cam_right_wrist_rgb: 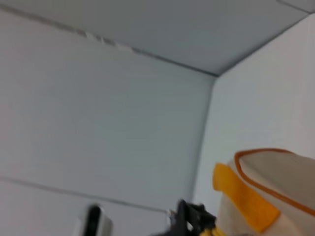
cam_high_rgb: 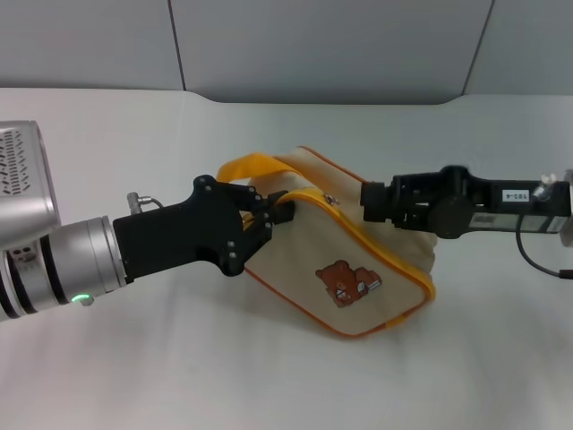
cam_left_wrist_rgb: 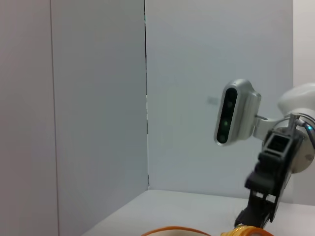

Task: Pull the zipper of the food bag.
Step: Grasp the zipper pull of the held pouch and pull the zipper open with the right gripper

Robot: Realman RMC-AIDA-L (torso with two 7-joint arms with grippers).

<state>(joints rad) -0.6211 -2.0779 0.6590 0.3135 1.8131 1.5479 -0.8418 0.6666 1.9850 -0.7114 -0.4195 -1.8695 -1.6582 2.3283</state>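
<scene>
From the head view, your left gripper (cam_high_rgb: 269, 218) is pinched down on the near end of the food bag (cam_high_rgb: 349, 260), right where the zipper (cam_high_rgb: 376, 246) begins its curve. The right gripper (cam_high_rgb: 369, 202) presses in from the opposite side at the bag's upper edge; whether its fingers are spread or clamped you cannot tell. The bag lies tilted between the two hands on the white table (cam_high_rgb: 179, 358). It is soft beige canvas with orange piping, likely light and floppy, so it will buckle unless you keep it taut. Take the small silvery pull tab (cam_high_rgb: 329, 199), just beside the right gripper.

The left wrist view catches only the right gripper (cam_left_wrist_rgb: 258, 206) over a sliver of yellow.

The right wrist view shows the bag's canvas (cam_right_wrist_rgb: 275, 182) and its smooth yellow strap handle (cam_right_wrist_rgb: 243, 199).
</scene>
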